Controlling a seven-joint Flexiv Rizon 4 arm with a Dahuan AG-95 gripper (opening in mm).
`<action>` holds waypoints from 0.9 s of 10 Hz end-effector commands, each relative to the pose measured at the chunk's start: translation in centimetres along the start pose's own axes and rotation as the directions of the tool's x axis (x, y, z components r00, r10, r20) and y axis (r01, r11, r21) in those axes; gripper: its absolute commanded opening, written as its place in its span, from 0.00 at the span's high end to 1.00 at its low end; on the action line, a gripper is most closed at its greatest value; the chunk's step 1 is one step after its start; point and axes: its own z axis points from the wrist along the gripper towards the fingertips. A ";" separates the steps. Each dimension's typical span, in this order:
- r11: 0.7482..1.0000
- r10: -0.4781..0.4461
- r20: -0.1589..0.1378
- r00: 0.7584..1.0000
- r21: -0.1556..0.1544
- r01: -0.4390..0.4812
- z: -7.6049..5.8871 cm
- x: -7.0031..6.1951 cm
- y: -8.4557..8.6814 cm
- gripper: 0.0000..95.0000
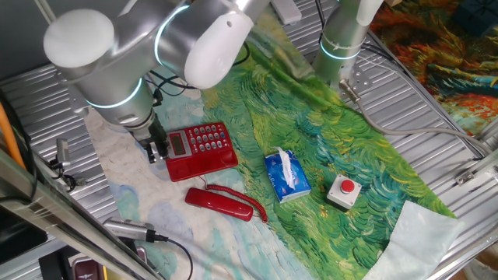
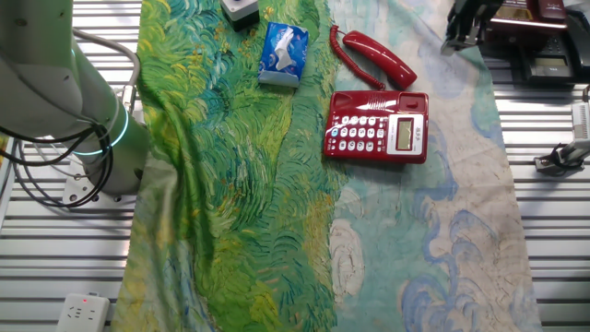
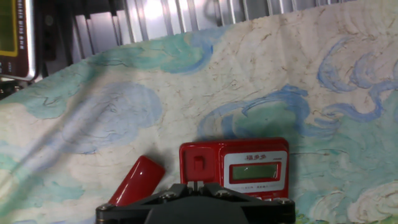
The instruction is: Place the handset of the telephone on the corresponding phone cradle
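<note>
The red telephone (image 1: 201, 149) lies on the painted cloth with keypad and grey display up; it also shows in the other fixed view (image 2: 376, 127) and the hand view (image 3: 235, 167). Its cradle (image 3: 198, 167) is the bare recessed strip beside the display (image 2: 425, 129). The red handset (image 1: 220, 202) lies on the cloth beside the base, off the cradle, with its cord curling away (image 2: 378, 55); one end shows in the hand view (image 3: 135, 180). My gripper (image 1: 157, 148) hangs above the cloth at the phone's cradle end, jaws shut and empty (image 3: 196, 185).
A blue tissue pack (image 1: 286, 174) and a small grey box with a red button (image 1: 343, 191) lie on the green part of the cloth. Ribbed metal table (image 1: 436, 155) surrounds the cloth. A second arm's base (image 1: 342, 39) stands at the back.
</note>
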 end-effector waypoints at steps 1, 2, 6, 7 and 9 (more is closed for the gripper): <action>1.000 -0.005 0.021 1.000 0.000 0.005 0.0 0.1 -0.1 1.00; 1.000 -0.022 0.017 1.000 -0.001 0.022 0.0 0.1 -0.1 1.00; 0.995 -0.103 -0.024 0.994 -0.002 0.103 0.0 0.1 -0.1 1.00; 0.991 -0.131 -0.031 0.991 -0.012 0.131 0.0 0.1 -0.1 1.00; 0.993 -0.121 -0.048 0.992 -0.014 0.120 0.0 0.1 -0.1 1.00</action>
